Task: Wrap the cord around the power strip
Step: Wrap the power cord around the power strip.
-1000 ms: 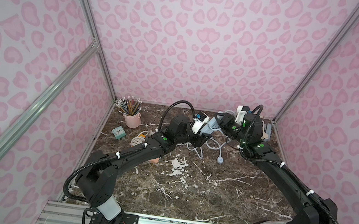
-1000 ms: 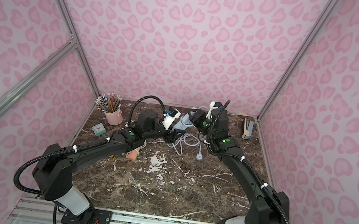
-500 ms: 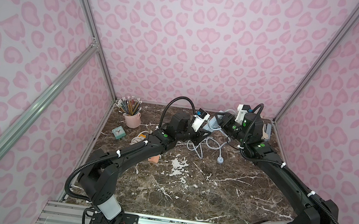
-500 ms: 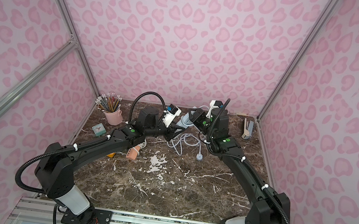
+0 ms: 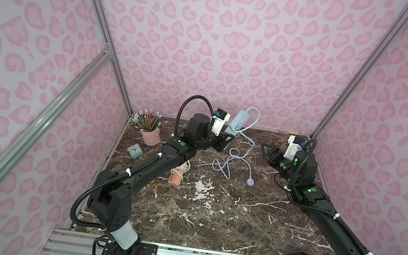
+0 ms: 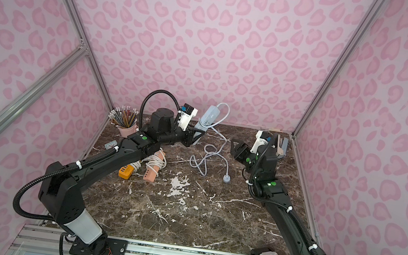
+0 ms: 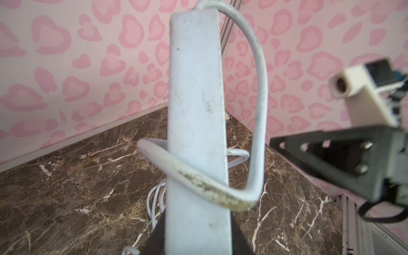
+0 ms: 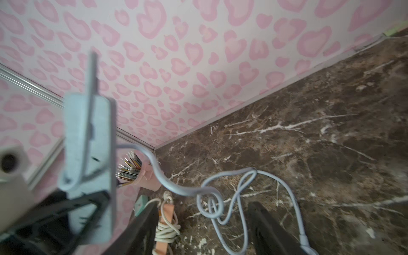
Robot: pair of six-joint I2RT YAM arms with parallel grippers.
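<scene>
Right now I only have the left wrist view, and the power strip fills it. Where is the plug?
Observer: The plug lies on the table, nothing gripping it.
Operator: Is the other arm gripping anything?
Observer: No, the right hand is open, empty, apart from the cord.
Operator: How much is left to wrap?
Observer: Most of it lies in loose loops on the table, off the power strip.
</scene>
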